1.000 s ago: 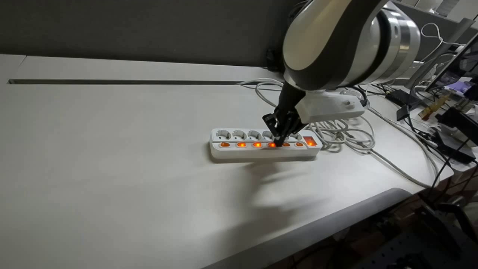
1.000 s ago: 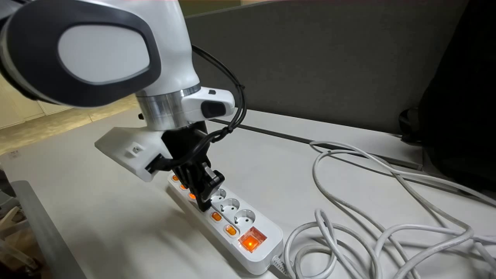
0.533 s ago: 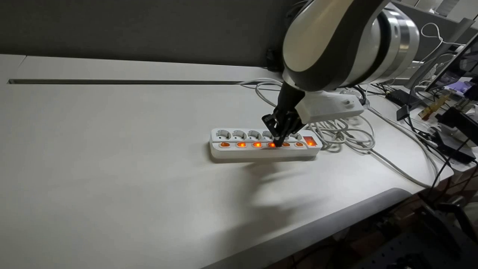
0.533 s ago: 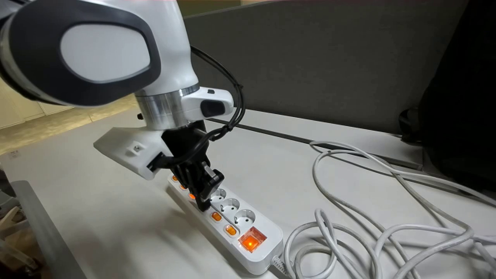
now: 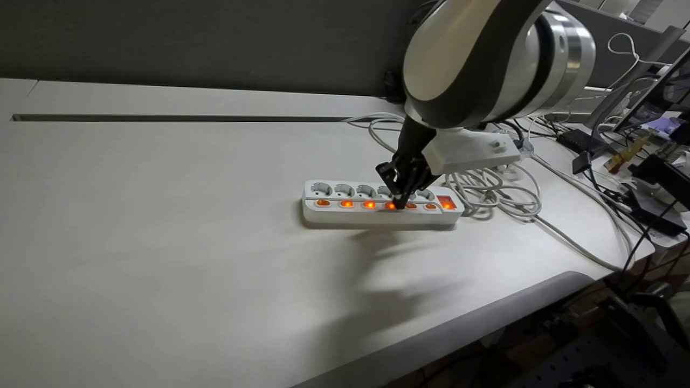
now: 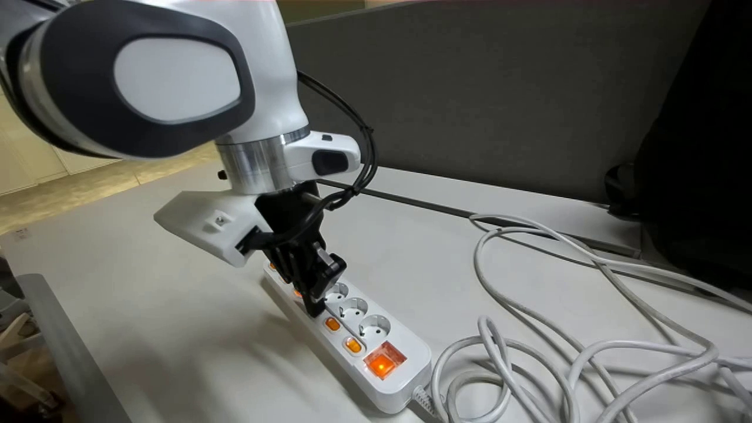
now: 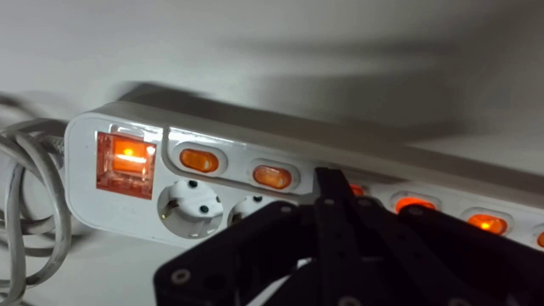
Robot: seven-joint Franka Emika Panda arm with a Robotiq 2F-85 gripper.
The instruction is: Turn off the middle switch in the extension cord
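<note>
A table [image 5: 161, 242] is bearing the extension cord [image 5: 372, 217]; above it the gripper [image 5: 399, 203] is pointing down, fingers together. At one cord end a large switch [image 7: 127, 159] is glowing; the likely middle switch [image 7: 357, 190] is glowing too, lying just beside the fingertips, along the cord's long axis away from that end

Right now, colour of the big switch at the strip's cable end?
The big switch is orange-red, glowing orange; best seen in the wrist view.

The table [image 5: 161, 242] bears cables [image 6: 599, 262] and an extension cord [image 5: 380, 214].
</note>
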